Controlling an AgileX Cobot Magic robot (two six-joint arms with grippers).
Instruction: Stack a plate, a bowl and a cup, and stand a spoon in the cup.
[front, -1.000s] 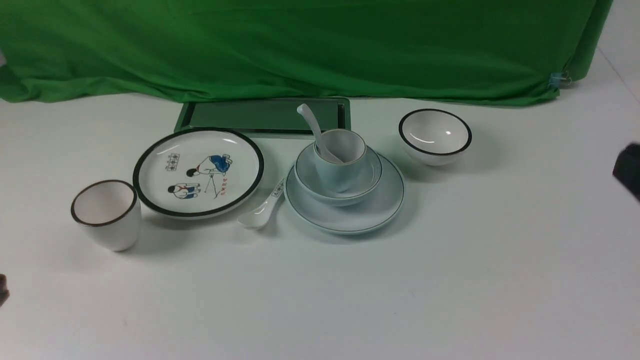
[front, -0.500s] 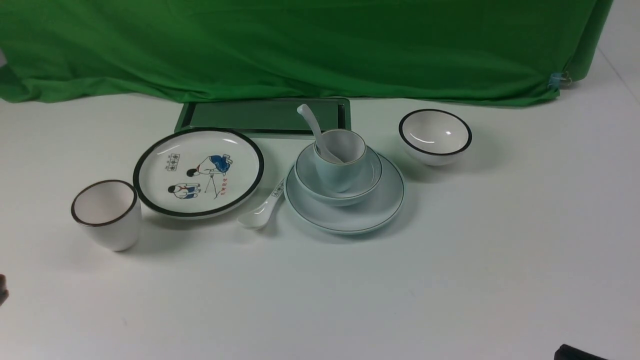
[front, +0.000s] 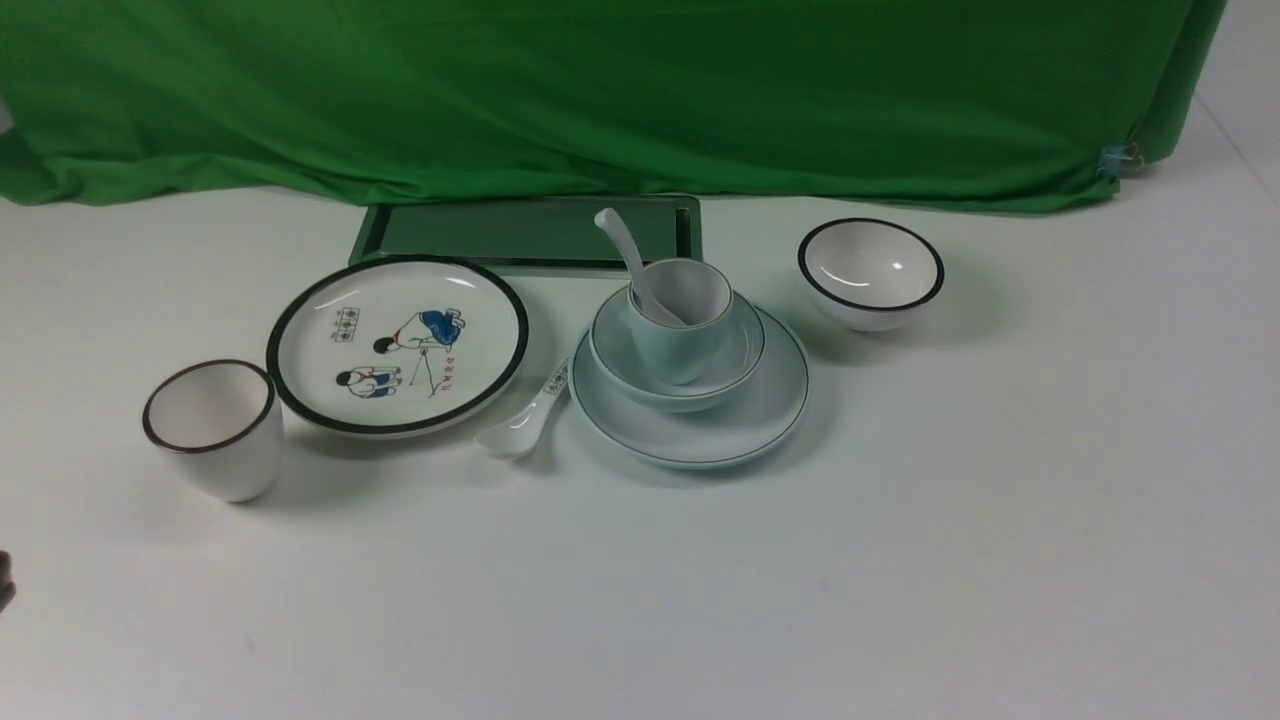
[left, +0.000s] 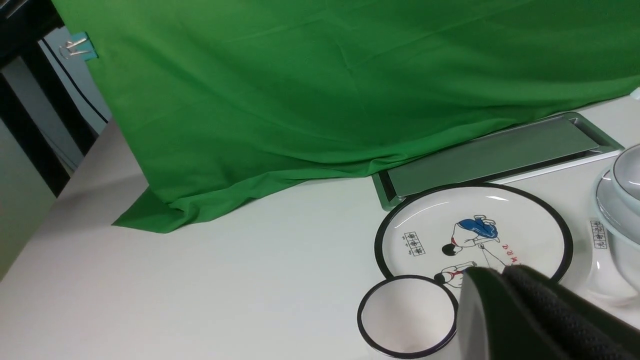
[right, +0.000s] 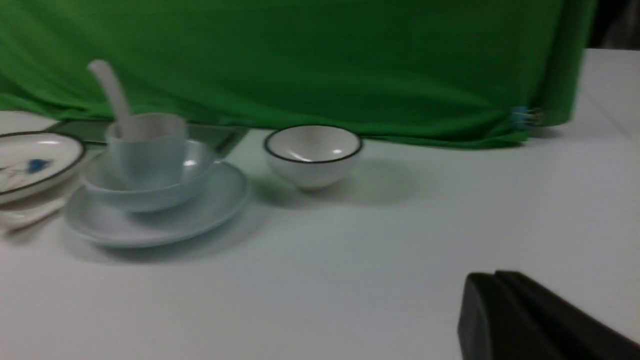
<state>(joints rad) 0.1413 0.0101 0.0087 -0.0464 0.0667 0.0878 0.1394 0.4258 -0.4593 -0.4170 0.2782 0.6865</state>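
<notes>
Spoon stands tilted in cup, cup in bowl, bowl on plate, mid-tabletop. Left fingers pressed together, empty, above black-rimmed cup. Right fingers pressed together, empty, well right of stack.

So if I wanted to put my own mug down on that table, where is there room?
The near half of the table, in front of all the dishes, is bare, as is the stretch right of the black-rimmed bowl. It is crowded from the black-rimmed cup past the cartoon plate and marked spoon to the stacked plate.
</notes>
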